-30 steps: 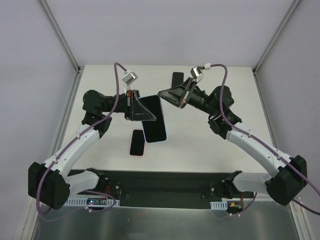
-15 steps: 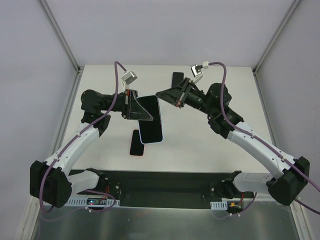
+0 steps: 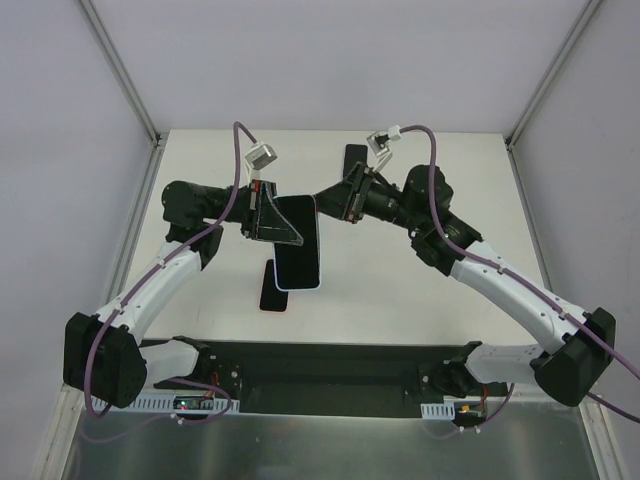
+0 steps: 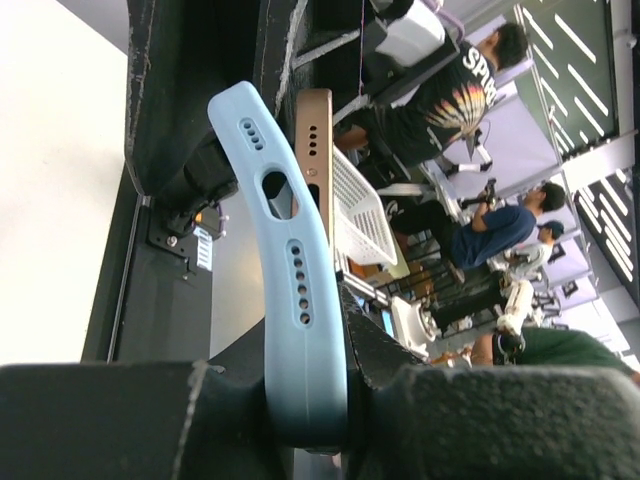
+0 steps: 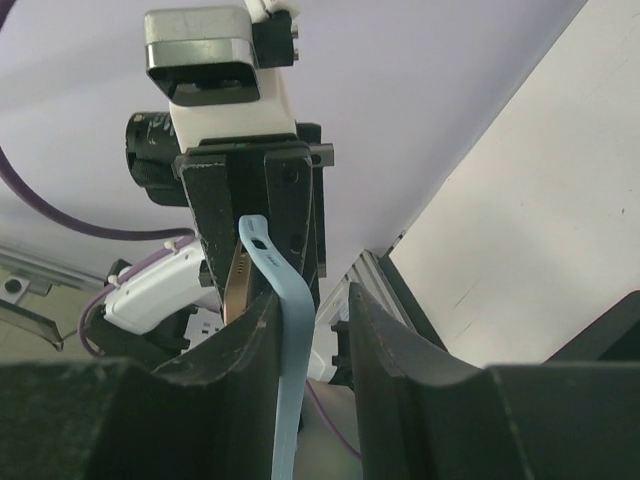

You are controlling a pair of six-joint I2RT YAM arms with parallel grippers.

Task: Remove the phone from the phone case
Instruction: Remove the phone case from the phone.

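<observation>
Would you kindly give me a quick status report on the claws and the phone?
Left claw clamped on phone case, held above table. Right claw open around case's peeled edge. Phone partly out. Second phone on table below, apart.

The left arm (image 3: 150,292) and right arm (image 3: 512,292) have white links, black joints, purple cables (image 3: 237,165).

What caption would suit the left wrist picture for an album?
Left gripper clamps a light-blue phone case whose edge bows away from the gold phone inside.
</observation>
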